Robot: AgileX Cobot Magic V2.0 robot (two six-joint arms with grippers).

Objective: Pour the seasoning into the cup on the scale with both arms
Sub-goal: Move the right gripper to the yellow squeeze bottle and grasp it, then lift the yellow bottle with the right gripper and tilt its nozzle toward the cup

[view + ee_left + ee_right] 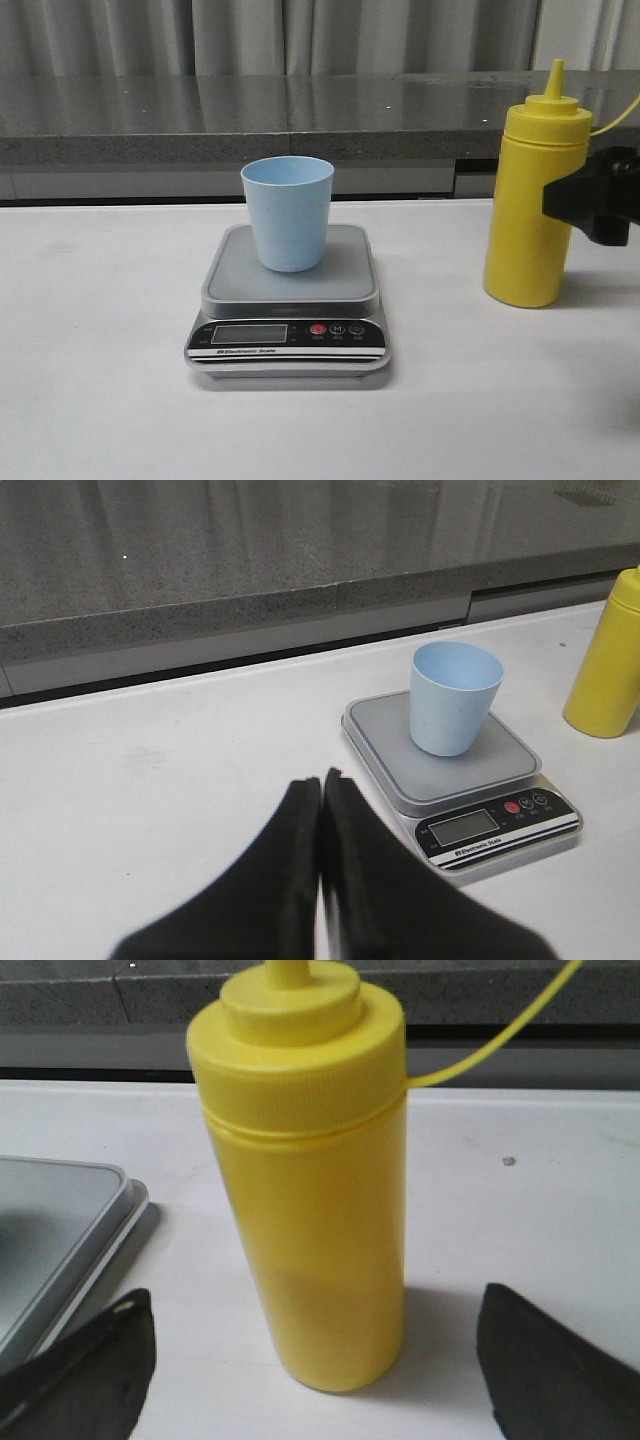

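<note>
The pale blue cup (288, 213) stands upright on the steel platform of the silver-grey scale (345, 285) at the table's middle. The yellow seasoning bottle (533, 200) stands upright on the table to the right of the scale, cap on. My right gripper (560, 200) is open at the bottle's mid height. In the right wrist view its fingers (95, 1360) stand wide apart on both sides of the bottle (310, 1190), not touching it. My left gripper (322, 780) is shut and empty, left of the scale (500, 755) and cup (453, 697). It is out of the front view.
A grey stone ledge (200, 115) with curtains behind runs along the back of the white table (100, 380). A thin yellow tether (500, 1045) hangs off the bottle's cap. The scale's corner (60, 1230) lies well to the left of the right gripper's finger.
</note>
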